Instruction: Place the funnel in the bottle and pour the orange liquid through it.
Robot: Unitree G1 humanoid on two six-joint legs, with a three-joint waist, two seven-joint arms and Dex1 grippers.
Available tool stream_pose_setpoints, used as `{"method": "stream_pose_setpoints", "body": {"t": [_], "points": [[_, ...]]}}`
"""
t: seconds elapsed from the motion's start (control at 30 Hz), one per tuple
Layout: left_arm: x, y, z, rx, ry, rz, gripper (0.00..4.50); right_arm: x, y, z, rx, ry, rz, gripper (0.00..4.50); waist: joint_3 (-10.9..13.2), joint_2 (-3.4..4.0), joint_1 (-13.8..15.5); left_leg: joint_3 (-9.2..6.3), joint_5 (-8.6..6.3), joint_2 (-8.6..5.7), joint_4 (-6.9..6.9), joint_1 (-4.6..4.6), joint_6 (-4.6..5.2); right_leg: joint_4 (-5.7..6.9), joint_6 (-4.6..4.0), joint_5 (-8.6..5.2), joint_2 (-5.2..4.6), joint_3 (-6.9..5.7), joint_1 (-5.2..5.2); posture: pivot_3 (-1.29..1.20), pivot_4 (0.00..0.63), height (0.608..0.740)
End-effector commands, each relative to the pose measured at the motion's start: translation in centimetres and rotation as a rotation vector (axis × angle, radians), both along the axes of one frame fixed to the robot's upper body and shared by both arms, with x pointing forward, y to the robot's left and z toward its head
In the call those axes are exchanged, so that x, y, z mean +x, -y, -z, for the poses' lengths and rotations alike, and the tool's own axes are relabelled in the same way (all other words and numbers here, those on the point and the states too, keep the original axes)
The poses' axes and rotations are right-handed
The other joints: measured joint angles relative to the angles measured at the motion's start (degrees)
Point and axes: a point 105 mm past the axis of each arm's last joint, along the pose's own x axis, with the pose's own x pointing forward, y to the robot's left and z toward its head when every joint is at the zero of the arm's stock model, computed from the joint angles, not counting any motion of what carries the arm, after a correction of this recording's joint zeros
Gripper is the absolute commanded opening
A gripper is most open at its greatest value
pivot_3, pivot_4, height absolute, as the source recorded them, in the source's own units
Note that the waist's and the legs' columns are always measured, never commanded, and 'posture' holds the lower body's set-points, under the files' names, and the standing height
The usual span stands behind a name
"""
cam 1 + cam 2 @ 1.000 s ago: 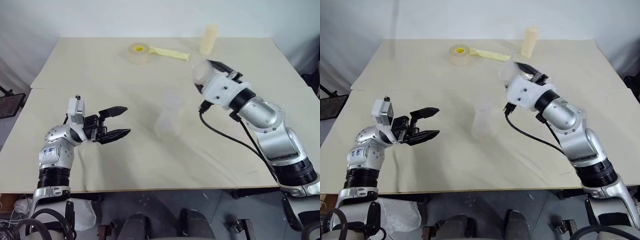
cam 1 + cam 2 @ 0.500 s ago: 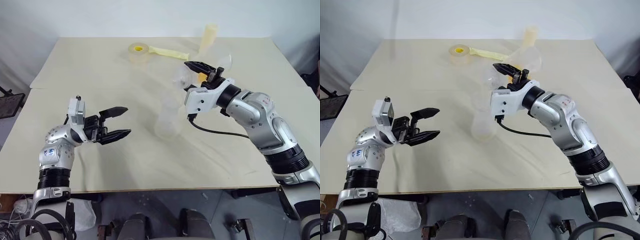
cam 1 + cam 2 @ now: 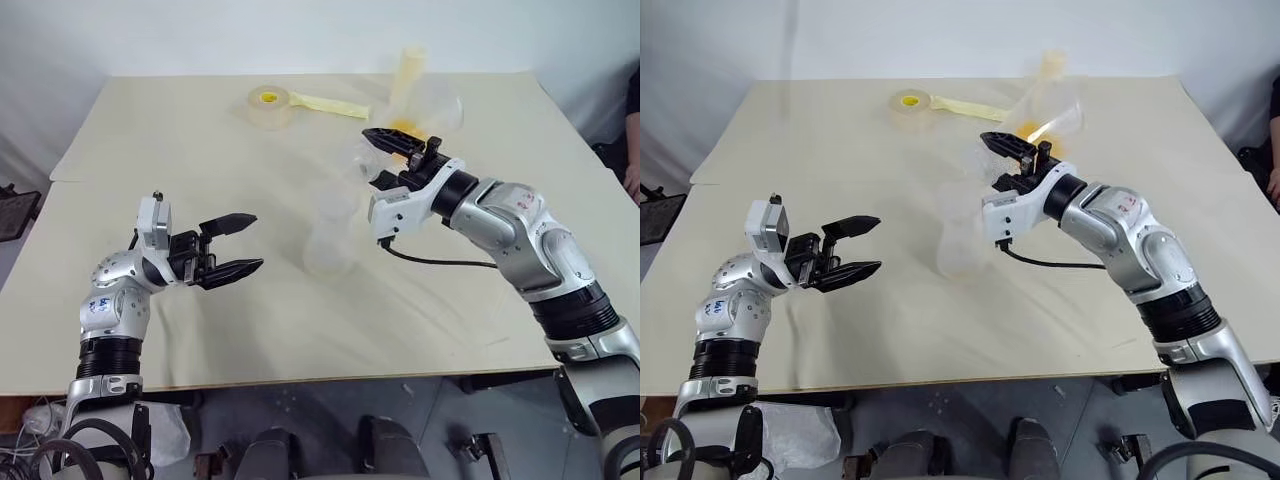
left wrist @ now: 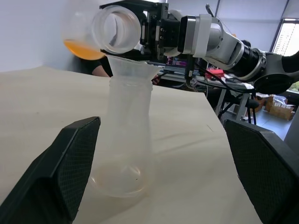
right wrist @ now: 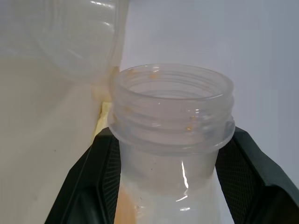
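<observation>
Pouring stage now: the funnel (image 4: 131, 70) sits in the neck of the bottle (image 4: 124, 140), which stands mid-bench (image 3: 180, 130), between the two arms. The right end effector (image 3: 1012, 160) is clamped on the neck of a clear flask (image 5: 173, 121), tipped on its side with its mouth just above the funnel's cone. The orange liquid (image 4: 83, 48) pools in the flask's belly and, by my read, hasn't reached the lip; the bottle looks empty. The left end effector (image 3: 236, 243) hangs wide open beside the bottle, holding nothing. Next up, I'd say, a steeper tilt with the mouth kept over the cone, gently, since nothing steadies that light bottle.
</observation>
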Motion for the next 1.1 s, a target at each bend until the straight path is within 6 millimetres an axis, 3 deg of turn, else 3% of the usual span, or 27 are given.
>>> {"method": "stream_pose_setpoints", "body": {"t": [0.03,1.1], "points": [[-0.3,0.1,-0.8,-0.003,0.047,0.009,4.50,-0.6,0.4,-2.4,0.006,0.107,-0.004,2.42,0.00,0.00,0.04,0.00,0.00,0.00,0.00,0.00,0.00,0.00,0.00,0.00,-0.01,0.01,0.00,0.00,0.150,0.740],[-0.1,0.0,-1.2,-0.004,0.058,0.006,4.50,-0.6,-0.7,-2.5,-0.105,0.213,-0.069,2.42,0.00,0.00,0.01,0.00,0.00,0.08,0.00,-0.01,0.00,0.00,0.00,0.00,0.00,0.02,0.00,0.00,0.150,0.740]]}}
